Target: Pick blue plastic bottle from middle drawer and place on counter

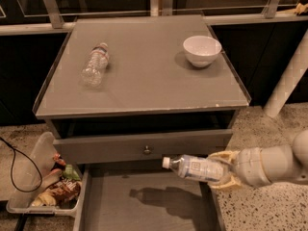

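We see the blue plastic bottle (195,168) lying level above the open middle drawer (144,211), white cap pointing left. The gripper (219,170) clasps it over the drawer's right side, lower than the counter (144,81).

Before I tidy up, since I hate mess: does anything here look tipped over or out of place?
One thing: the clear bottle lies on its side, on the left of the counter. The gripper, lower right, holds the blue bottle sideways above the open drawer.
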You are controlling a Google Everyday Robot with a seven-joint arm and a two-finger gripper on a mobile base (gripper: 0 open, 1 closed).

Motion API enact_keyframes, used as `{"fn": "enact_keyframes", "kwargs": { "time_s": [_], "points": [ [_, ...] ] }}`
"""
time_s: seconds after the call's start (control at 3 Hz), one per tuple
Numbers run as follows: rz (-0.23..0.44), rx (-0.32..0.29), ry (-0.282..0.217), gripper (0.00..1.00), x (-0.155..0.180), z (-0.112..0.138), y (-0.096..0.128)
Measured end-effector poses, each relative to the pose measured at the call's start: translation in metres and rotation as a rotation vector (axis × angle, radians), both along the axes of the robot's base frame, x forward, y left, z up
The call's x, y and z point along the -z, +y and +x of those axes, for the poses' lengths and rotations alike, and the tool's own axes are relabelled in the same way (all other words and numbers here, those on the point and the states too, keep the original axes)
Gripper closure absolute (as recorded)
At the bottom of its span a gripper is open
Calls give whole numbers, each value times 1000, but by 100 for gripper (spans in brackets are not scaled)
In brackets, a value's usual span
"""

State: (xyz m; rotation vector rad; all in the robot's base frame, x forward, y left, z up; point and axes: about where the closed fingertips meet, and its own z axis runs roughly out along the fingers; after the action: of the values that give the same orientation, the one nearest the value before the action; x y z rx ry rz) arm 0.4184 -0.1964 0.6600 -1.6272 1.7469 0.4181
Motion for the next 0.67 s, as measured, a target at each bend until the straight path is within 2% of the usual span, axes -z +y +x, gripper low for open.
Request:
{"fn": "enact_keyframes", "kwargs": {
  "time_s": [0.33,0.67],
  "points": [
    [-10,-51,-57,100,-91,-3,-15],
    [-11,-50,-58,100,-91,-2,-15]
  ]
}}
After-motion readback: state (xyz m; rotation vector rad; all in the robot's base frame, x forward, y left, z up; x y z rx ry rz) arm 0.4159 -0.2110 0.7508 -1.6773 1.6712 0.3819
